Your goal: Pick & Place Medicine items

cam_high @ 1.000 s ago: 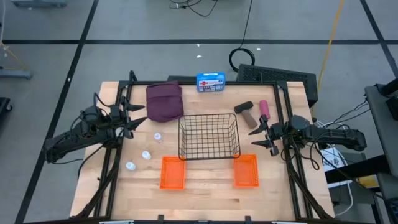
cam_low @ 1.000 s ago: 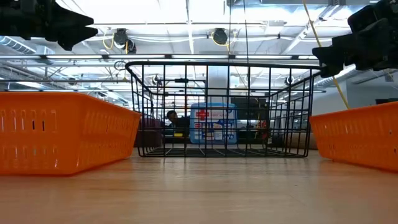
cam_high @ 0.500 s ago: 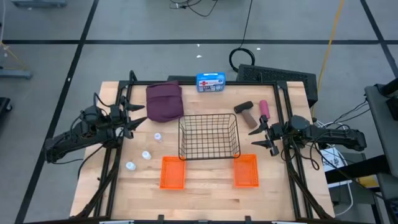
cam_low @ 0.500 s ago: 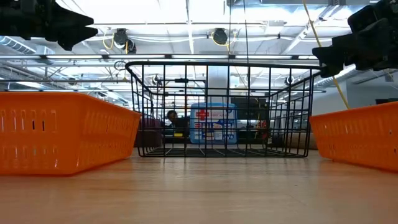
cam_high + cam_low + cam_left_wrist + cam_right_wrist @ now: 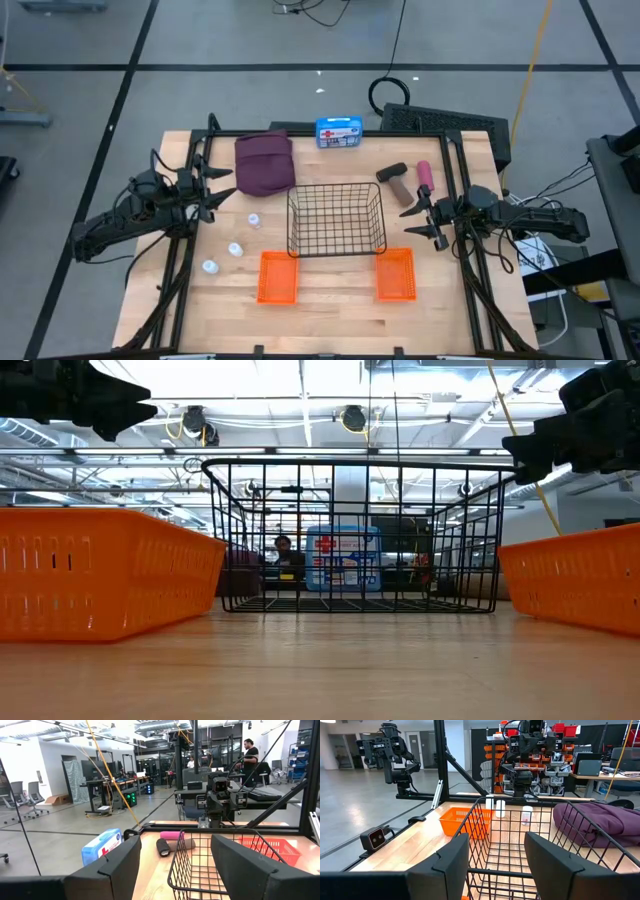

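Past our left tool [image 5: 175, 865], open and empty, we see a wire basket [image 5: 220, 865], pink cylinder [image 5: 171, 835] and blue box [image 5: 101, 846].

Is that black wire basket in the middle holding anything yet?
Empty. From above, only bare table shows through the wire basket; the white bottles stand outside it.

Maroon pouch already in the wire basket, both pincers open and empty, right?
Not quite. In the high view the maroon pouch lies on the table outside the wire basket, toward its far left corner. The left pincer and right pincer are open and empty.
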